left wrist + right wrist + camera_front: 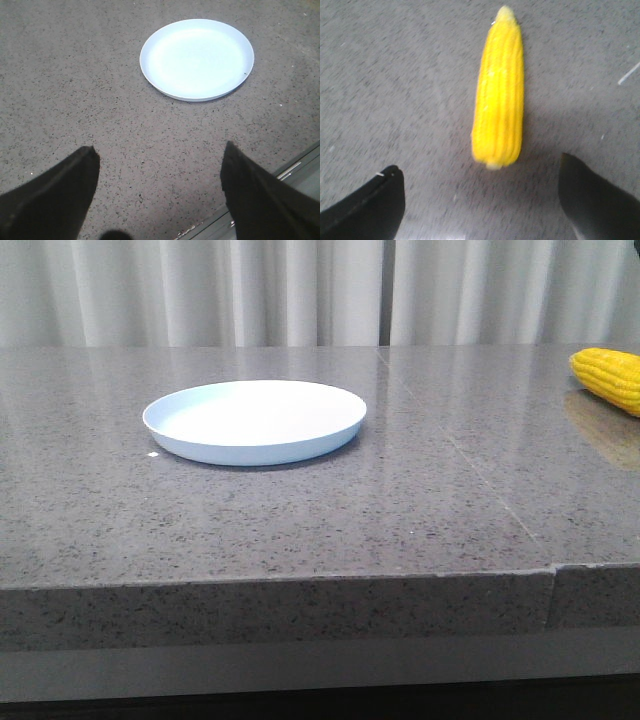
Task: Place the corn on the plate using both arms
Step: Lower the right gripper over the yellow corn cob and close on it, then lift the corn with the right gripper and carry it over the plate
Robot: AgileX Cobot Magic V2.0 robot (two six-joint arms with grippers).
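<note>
The pale blue-white plate (255, 421) lies flat and empty on the grey stone table, left of centre in the front view. It also shows in the left wrist view (197, 58), well ahead of my open, empty left gripper (159, 156). The yellow corn (609, 378) lies on the table at the far right edge of the front view, partly cut off. In the right wrist view the corn (500, 94) lies lengthwise just ahead of my open, empty right gripper (480, 172), its stub end nearest the fingers. Neither gripper shows in the front view.
The grey speckled table (300, 510) has a seam running from the back to the front edge at the right (470, 470). Its front edge (280, 172) shows in the left wrist view. White curtains (300, 290) hang behind.
</note>
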